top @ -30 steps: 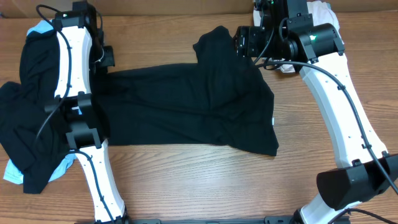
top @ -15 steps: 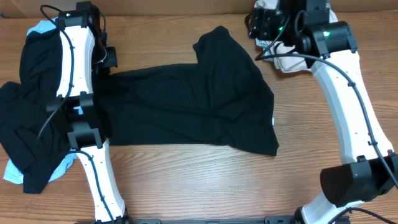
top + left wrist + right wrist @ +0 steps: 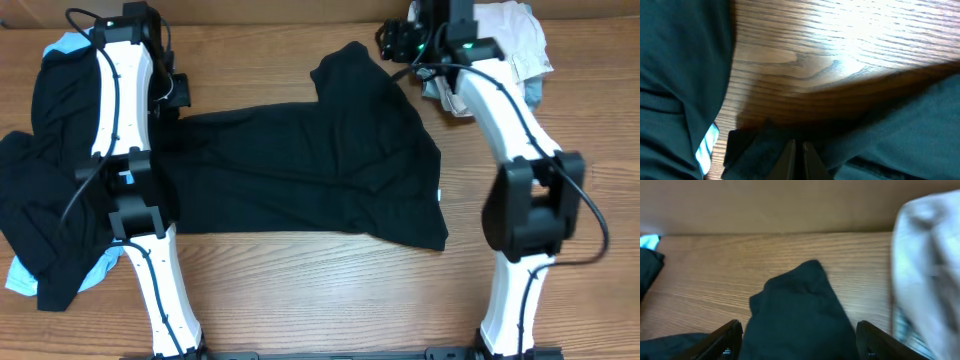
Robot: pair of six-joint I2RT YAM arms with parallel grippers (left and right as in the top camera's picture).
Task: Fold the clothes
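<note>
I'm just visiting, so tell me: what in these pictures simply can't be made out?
Left hand: the left wrist view is blurred and dark; whether it is pinching the black T-shirt is unclear.
Black pile: overhead, the left arm covers part; garments can't be counted.
Beige clothes: right wrist view, blurred and cut by the right edge.
White label: overhead, too small to read.

The right end effector (image 3: 393,42) now sits nearer the far edge of the worktop (image 3: 300,290) than before, beside the black T-shirt (image 3: 330,170). Its arm (image 3: 528,195) stands straighter, uncovering more of the off-white garment (image 3: 512,35) in the far right corner.
</note>
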